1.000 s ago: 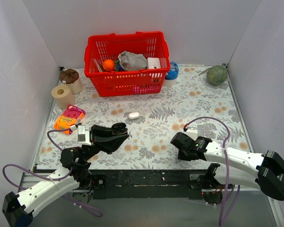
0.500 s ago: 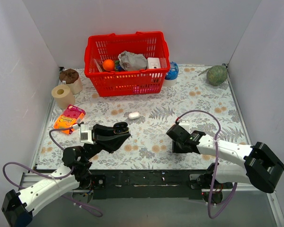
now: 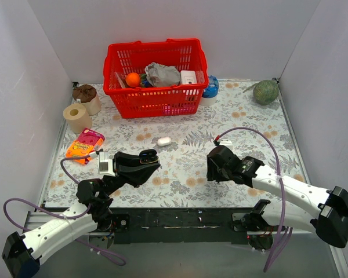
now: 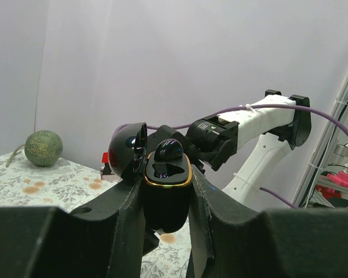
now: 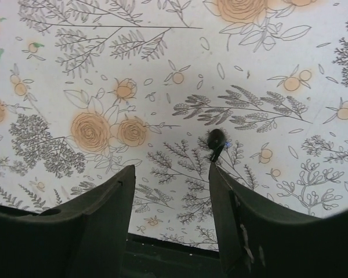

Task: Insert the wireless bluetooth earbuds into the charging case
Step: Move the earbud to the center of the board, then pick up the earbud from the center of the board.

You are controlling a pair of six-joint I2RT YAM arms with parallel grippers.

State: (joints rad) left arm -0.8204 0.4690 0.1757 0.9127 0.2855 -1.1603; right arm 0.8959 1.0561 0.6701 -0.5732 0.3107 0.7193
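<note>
Near left, my left tool [image 4: 167,176] grips the open-lidded charging case [image 4: 165,209], one earbud [image 4: 169,150] seated inside; near right, my right tool [image 5: 171,180] gapes wide, second earbud [image 5: 216,139] lying on the tabletop [image 5: 278,52] at its fingertip.

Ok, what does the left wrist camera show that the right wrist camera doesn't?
Only the left wrist view: the open charging case clamped in the left gripper, a seated earbud in it, and the right arm and a melon behind. Only the right wrist view: a loose earbud lying on the floral tablecloth, just beyond one fingertip of the open right gripper. Both: that tablecloth.
</note>
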